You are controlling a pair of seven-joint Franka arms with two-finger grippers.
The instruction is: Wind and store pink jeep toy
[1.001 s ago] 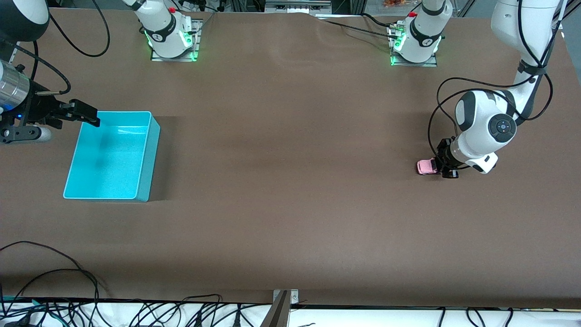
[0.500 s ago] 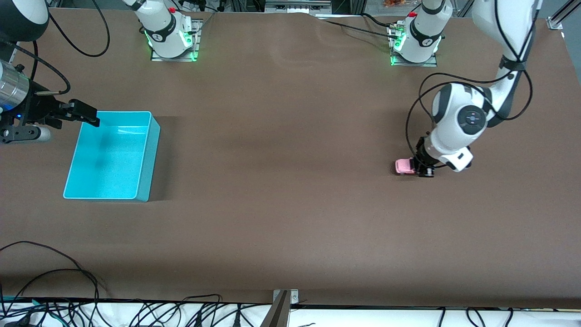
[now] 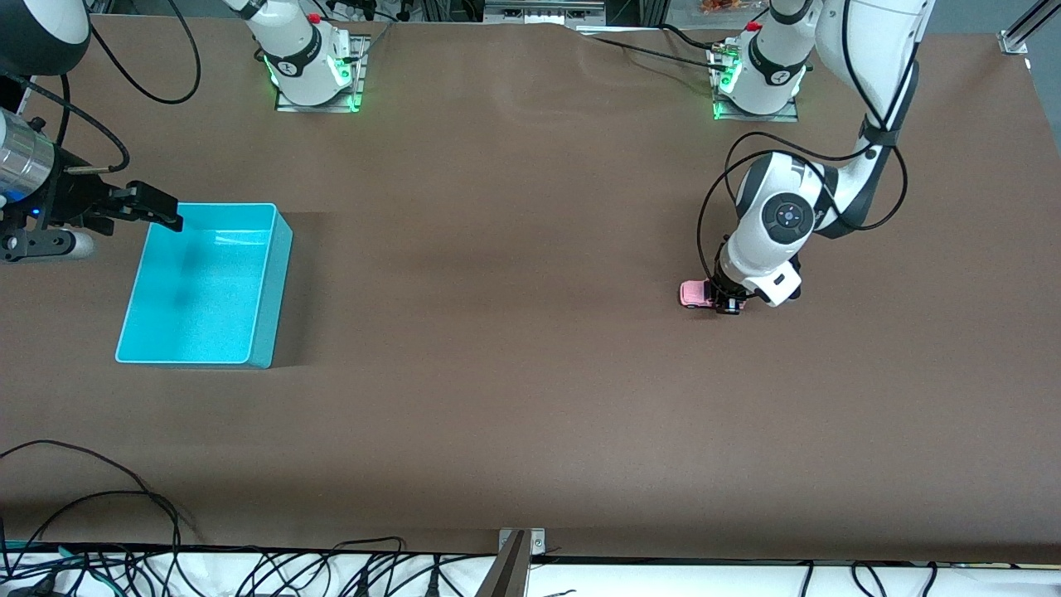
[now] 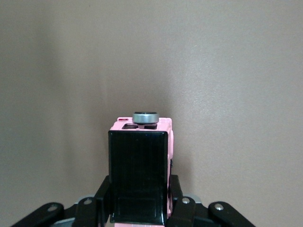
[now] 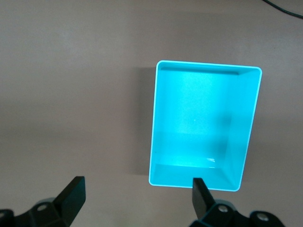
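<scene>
My left gripper (image 3: 719,300) has slid along the table (image 3: 530,348) toward the right arm's end, fingers clamped on the pink jeep toy (image 3: 695,293). The jeep has travelled with it, wheels on the surface, and my left arm has folded in over them.

My left pincer (image 4: 140,208) is showing black fingers, and the pink jeep toy (image 4: 140,165) between them is showing a light pink body under a glossy black roof, with a grey ring at its rear. The bin (image 3: 203,286) is glowing turquoise against the plain brown tabletop (image 3: 497,373). My right pincer (image 5: 137,198) is black too.
</scene>
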